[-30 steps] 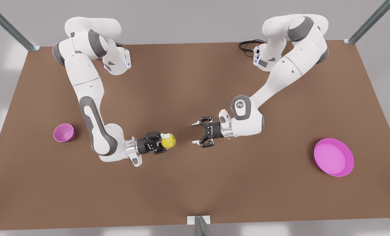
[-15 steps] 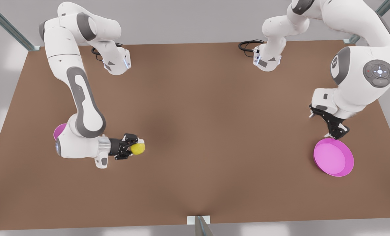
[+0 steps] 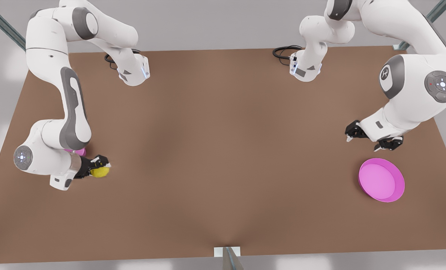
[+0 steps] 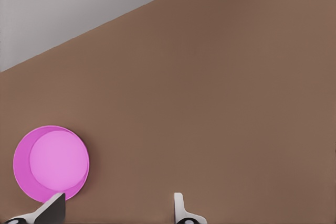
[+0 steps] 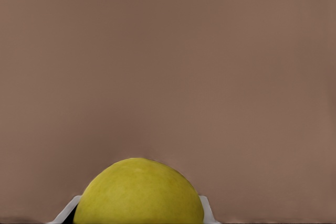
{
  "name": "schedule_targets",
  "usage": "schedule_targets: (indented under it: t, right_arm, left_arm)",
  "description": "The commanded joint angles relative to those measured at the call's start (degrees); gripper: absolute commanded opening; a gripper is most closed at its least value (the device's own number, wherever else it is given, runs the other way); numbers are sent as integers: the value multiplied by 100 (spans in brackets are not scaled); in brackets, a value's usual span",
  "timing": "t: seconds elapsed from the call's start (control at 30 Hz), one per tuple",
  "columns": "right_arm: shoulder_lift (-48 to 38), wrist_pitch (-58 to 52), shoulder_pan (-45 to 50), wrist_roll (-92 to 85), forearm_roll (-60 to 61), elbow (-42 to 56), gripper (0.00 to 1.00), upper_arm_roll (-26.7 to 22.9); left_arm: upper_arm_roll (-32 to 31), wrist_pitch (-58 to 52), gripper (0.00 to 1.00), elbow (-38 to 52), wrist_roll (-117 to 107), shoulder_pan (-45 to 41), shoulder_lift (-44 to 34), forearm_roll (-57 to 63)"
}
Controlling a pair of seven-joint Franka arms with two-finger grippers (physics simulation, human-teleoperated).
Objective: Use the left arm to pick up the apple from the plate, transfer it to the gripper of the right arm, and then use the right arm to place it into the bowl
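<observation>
Right claw (image 3: pixel 102 169) clamps the apple (image 3: pixel 99 172) low over the tabletop (image 3: pixel 223 150), the bowl (image 3: pixel 79 152) just behind it, half hidden by the wrist. A good placement would carry the fruit back over the rim before letting go. Left claw (image 3: pixel 371 139), fingers spread and empty, waits beside the plate (image 3: pixel 382 180).

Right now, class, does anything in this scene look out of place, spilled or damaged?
Nothing stands out. The apple is held in the right gripper beside the bowl; the left gripper hangs open near the upright plate. The table shows no spill or damage.
</observation>
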Motion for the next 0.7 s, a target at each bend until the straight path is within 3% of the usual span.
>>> schedule_targets:
  t: [0.0,0.13,0.3,0.67]
  right_arm:
    - [28,-84,-77,1081,-493,-5,61,-1]
    - [2,-128,-419,615,-581,-31,61,34]
    - [-579,-40,-657,325,-826,-892,61,60]
    - [-482,504,-1615,-791,-880,-1534,61,95]
  left_arm:
    - [-1,36,100,5,-3016,0,-4,-26]
    - [-10,44,100,5,-2999,-17,23,-26]
    - [-27,36,100,5,-3025,-96,14,-26]
    - [-19,53,100,5,-3104,-149,93,-35]
